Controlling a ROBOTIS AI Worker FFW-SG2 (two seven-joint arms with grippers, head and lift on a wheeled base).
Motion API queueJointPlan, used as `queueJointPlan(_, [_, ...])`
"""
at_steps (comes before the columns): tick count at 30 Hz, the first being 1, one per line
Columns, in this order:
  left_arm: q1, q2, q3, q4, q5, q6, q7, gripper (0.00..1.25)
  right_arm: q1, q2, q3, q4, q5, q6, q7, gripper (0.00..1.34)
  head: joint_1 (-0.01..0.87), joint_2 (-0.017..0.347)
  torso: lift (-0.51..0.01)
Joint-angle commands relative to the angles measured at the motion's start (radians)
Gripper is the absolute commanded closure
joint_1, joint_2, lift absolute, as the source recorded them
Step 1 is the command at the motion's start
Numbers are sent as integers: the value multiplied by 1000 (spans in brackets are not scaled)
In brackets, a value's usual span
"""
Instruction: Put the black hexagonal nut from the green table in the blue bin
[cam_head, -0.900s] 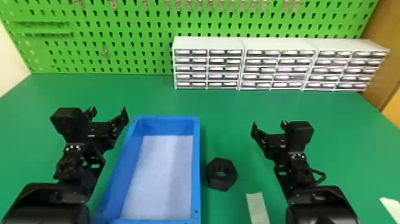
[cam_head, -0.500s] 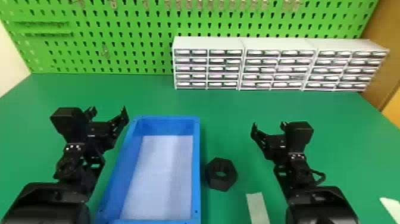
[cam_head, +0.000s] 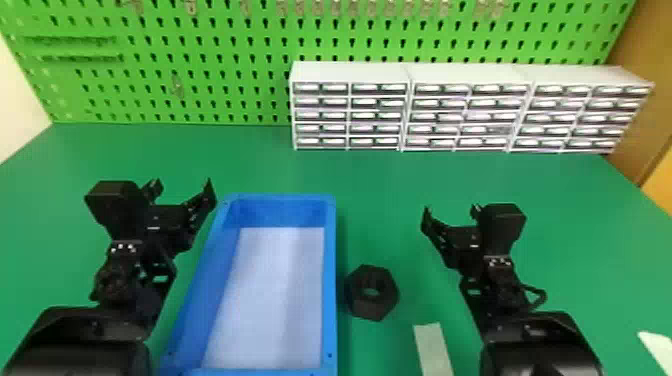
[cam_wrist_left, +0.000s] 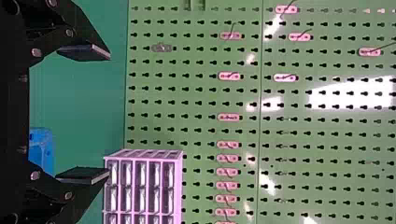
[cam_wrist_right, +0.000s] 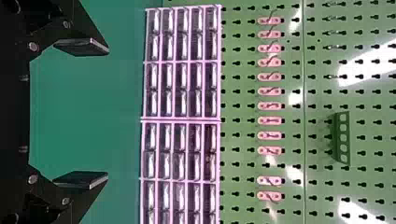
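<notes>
A: In the head view, what has just changed?

B: Nothing that can be seen. The left gripper (cam_head: 183, 184), at centre left, and the right gripper (cam_head: 451, 211), right of centre, stand where the two earlier frames show them. The nut (cam_head: 384, 307) also has not moved: it lies on the table (cam_head: 370, 185), a little below the centre, just beside the bin (cam_head: 331, 280) on its right side.

A: What does this mean for the task?

B: The work seems to be still at its beginning. The nut must first be grasped, probably by the right gripper, and the way into the bin would then be short.

A: And how does the nut point?

B: It lies flat, with its hole facing up. It is about equally wide in each direction, so no clear long axis can be told. The bin's long side goes from the lower edge up towards the middle.

A: And the left wrist view?

B: The left fingers are wide apart and hold nothing; a blue corner of the bin is seen beyond them.

A: The right wrist view?

B: There too the fingers are widely spread and empty, with the drawers (cam_wrist_right: 181, 121) farther off.
</notes>
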Motion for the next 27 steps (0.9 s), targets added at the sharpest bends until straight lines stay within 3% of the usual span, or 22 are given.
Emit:
queueJointPlan(1, [0,0,0,0,0,0,0,377,8,0,-1,-45,4,72,0,332,686,52,-97])
queueJointPlan(16, [0,0,2,0,0,0,0,377,-1,-3,17,-330,16,553,2,332,686,52,-97])
queueJointPlan(27, [-3,0,-2,0,0,0,0,377,-89,-40,102,-522,13,1046,3,331,686,52,-97])
